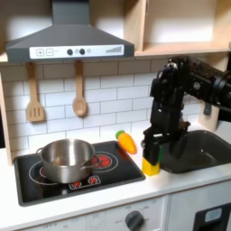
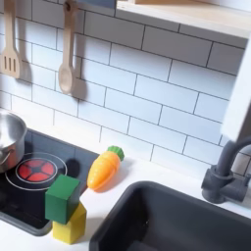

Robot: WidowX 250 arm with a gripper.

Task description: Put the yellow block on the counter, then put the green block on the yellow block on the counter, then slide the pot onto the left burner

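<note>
Nearest in the first exterior view: the counter (image 1: pixel 108 191), off-white, carrying the black cooktop (image 1: pixel 54 180) at 8 o'clock. On the left burner (image 1: pixel 56 165), the pot (image 1: pixel 65 159), shiny and lidless, covering most of the rings. Right burner (image 1: pixel 102 161) at its 3 o'clock side, partly showing past the pot's rim. Just off the cooktop's right edge, the green block (image 1: pixel 151 152) stacked upright on the yellow block (image 1: pixel 151 167), the yellow one resting on the counter. Directly above, the tool (image 1: pixel 152 138) pointing straight down, fingertips at the green block's top; jaws open, dark fingers merging with the block's upper edge. Orange carrot toy (image 1: pixel 127 142) at 10 o'clock from the stack, near but apart. Dark sink (image 1: pixel 200 149) at 3 o'clock. On the tiled wall, a wooden spatula (image 1: pixel 34 97) and a wooden spoon (image 1: pixel 79 95) hanging beneath the grey hood (image 1: pixel 68 41).

Nearest in the second exterior view: the yellow block (image 2: pixel 69 225) at 7 o'clock, on the counter (image 2: pixel 147 172) against the cooktop's corner, with the green block (image 2: pixel 64 197) on top, slightly twisted. Carrot toy (image 2: pixel 103 169) at 1 o'clock from the stack, green tip up. Red burner (image 2: pixel 35 170) at 9 o'clock; pot (image 2: pixel 10 139) cut by the frame's edge. Sink (image 2: pixel 176 221) at 4 o'clock, faucet (image 2: pixel 227 172) at 3 o'clock.
</note>
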